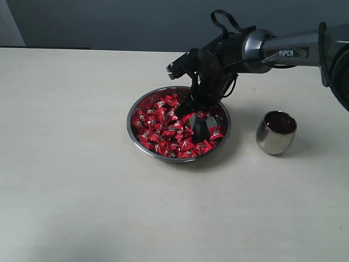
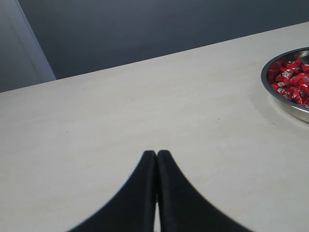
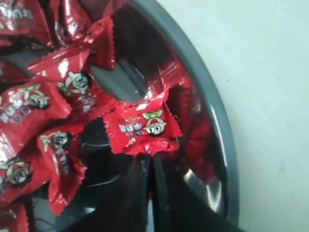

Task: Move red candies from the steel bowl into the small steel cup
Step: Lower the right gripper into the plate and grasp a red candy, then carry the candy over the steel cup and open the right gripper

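Note:
The steel bowl [image 1: 132, 137] sits mid-table, filled with red candies [image 1: 158, 128]. My right gripper [image 1: 200, 119] reaches down into the bowl's right side. In the right wrist view its tips [image 3: 150, 157] are shut on the wrapper edge of one red candy [image 3: 142, 126], close to the bowl's wall [image 3: 219, 125]. The small steel cup [image 1: 275, 132] stands upright to the right of the bowl, with dark red showing inside. My left gripper [image 2: 156, 153] is shut with nothing in it, well up over bare table, and the bowl [image 2: 289, 108] lies off to its side.
The pale tabletop [image 1: 71, 180] stretches wide to the left and front of the bowl. A dark wall [image 1: 109, 22] runs behind the table's far edge. The right arm's body [image 1: 283, 52] hangs above the cup.

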